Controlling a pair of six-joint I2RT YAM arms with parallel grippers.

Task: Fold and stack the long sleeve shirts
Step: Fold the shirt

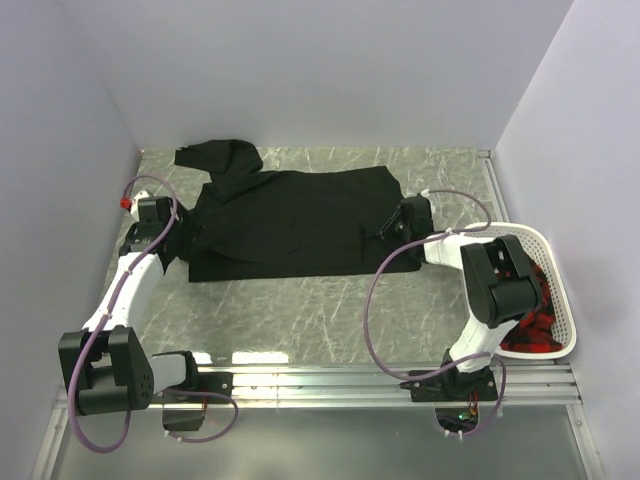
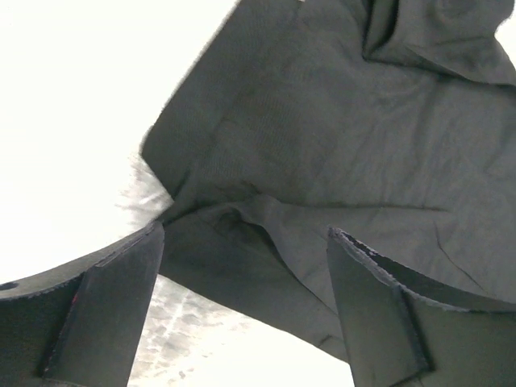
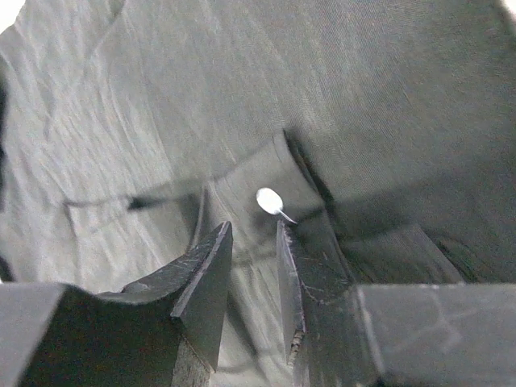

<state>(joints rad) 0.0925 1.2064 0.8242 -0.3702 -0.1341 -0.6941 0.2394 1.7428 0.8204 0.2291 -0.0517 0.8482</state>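
on the marble table (image 1: 320, 310), left to right: left gripper (image 2: 246, 232), arm stretched forward, jaws spread wide over the left edge of the black long sleeve shirt (image 1: 290, 220), judged ready to pinch. shirt lies flat mid-table for folding. right gripper (image 3: 254, 226), arm bent inward, jaws narrowed beside a pale button (image 3: 268, 199); whether it grips cannot be told.

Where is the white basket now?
Top view: the white basket stands at the right edge of the table, beside the right arm, holding red and black cloth.

Grey marbled desk (image 1: 320, 310); white slotted basket (image 1: 570, 310) at its right edge; metal rail (image 1: 330, 380) along the near edge.
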